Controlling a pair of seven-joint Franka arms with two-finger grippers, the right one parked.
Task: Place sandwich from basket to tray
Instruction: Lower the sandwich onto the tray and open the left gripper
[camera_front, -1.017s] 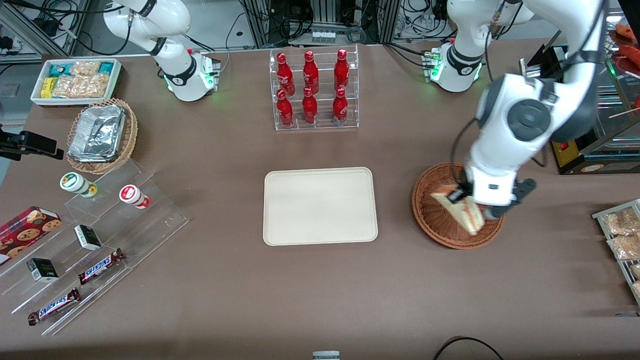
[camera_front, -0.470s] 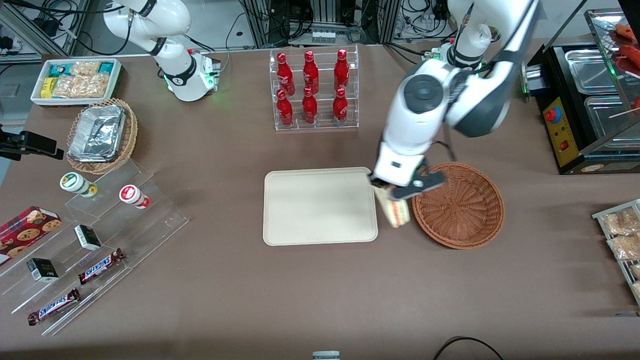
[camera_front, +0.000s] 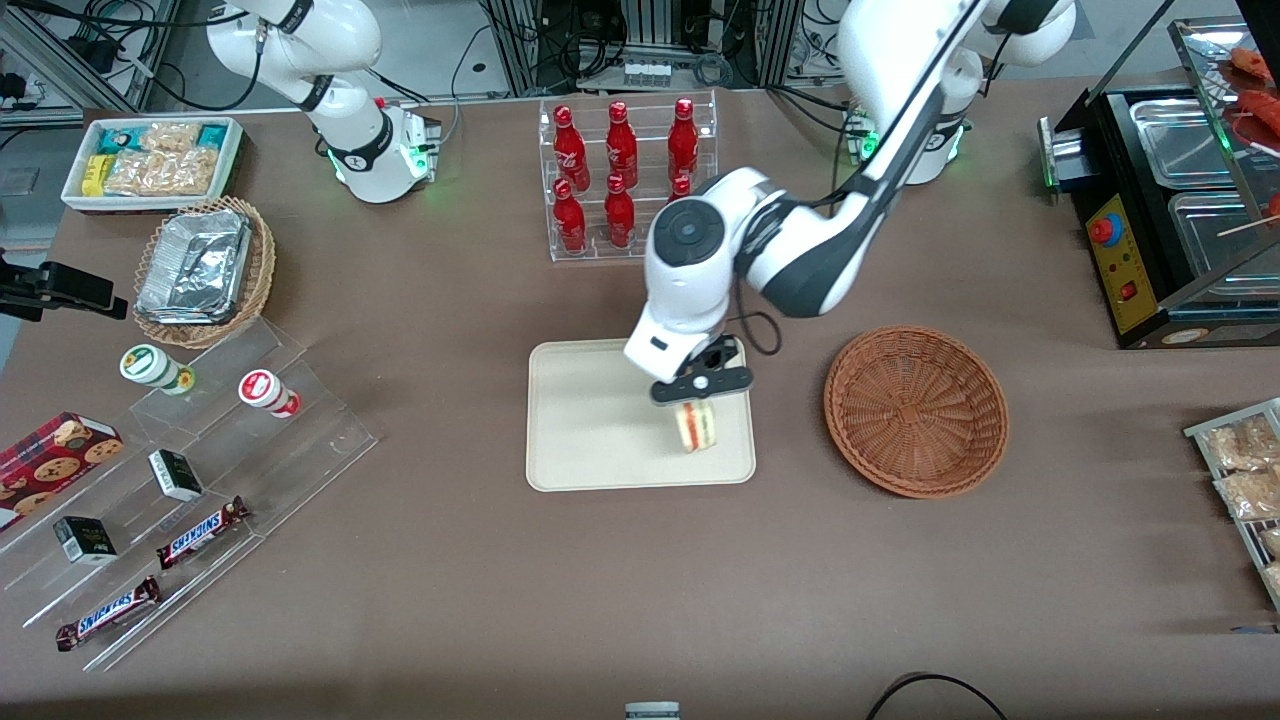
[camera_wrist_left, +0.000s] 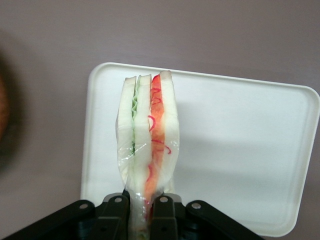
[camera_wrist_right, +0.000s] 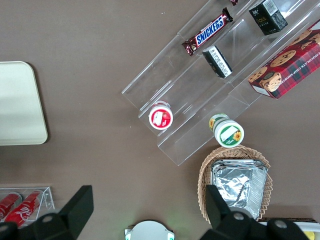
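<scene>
My left gripper (camera_front: 699, 392) hangs above the cream tray (camera_front: 590, 440), over the part of it nearest the basket, shut on the sandwich (camera_front: 697, 427). The wrapped wedge (camera_wrist_left: 147, 145) shows pale bread with green and red filling along its cut edge, pinched between the black fingers (camera_wrist_left: 116, 215) of the gripper (camera_wrist_left: 141, 212), with the tray (camera_wrist_left: 240, 150) under it. The sandwich does not touch the tray. The reddish-brown wicker basket (camera_front: 915, 410) stands empty beside the tray, toward the working arm's end of the table.
A clear rack of red bottles (camera_front: 625, 180) stands farther from the front camera than the tray. A tan basket of foil containers (camera_front: 205, 270), a white snack box (camera_front: 150, 160) and acrylic steps (camera_front: 200, 480) with snacks lie toward the parked arm's end. Bagged snacks (camera_front: 1240, 470) sit at the working arm's end.
The gripper carried the sandwich out of the basket, past the tray's edge, and now holds it over the tray. The basket is left empty.
</scene>
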